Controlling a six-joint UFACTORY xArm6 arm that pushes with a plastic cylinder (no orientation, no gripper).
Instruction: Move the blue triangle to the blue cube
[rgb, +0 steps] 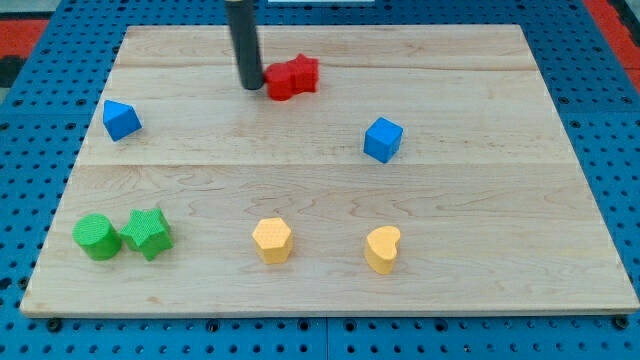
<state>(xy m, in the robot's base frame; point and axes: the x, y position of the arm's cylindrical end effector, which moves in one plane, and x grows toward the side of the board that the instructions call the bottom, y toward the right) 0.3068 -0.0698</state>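
The blue triangle (121, 119) lies near the board's left edge, in the upper half of the view. The blue cube (382, 139) sits right of the middle, well apart from it. My tip (249, 86) stands near the view's top, just left of a red block (291, 77) and close against it. The tip is far to the right of and above the blue triangle, and to the left of and above the blue cube.
A green cylinder (96, 237) and a green star (147, 233) sit side by side at the bottom left. A yellow hexagon (272, 240) and a yellow heart (382, 249) lie along the bottom. The wooden board (330, 290) rests on blue pegboard.
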